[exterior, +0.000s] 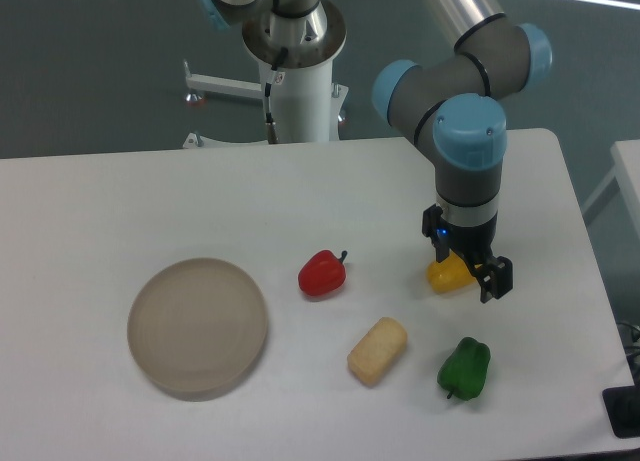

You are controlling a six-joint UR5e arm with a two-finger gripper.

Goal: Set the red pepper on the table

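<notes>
Camera view from above the table (90, 196): nearest the lens, a green pepper (464, 368) lies close to the front edge on the right, and just left of it sits a pale yellowish block of food (377, 350). A round beige plate (197, 327) rests flat toward the front left, with nothing on it. Farther back, the red pepper (322, 273) sits on the white tabletop itself, near the middle, its dark stem pointing up and to the right; it is apart from the plate and from every other item. To its right a yellow pepper (447, 274) is partly covered by the gripper (483, 272), which hangs over it, well apart from the red pepper. Its fingers look spread and carry nothing. Behind, the arm's grey and blue joints rise to the base column (295, 61) beyond the far edge.
</notes>
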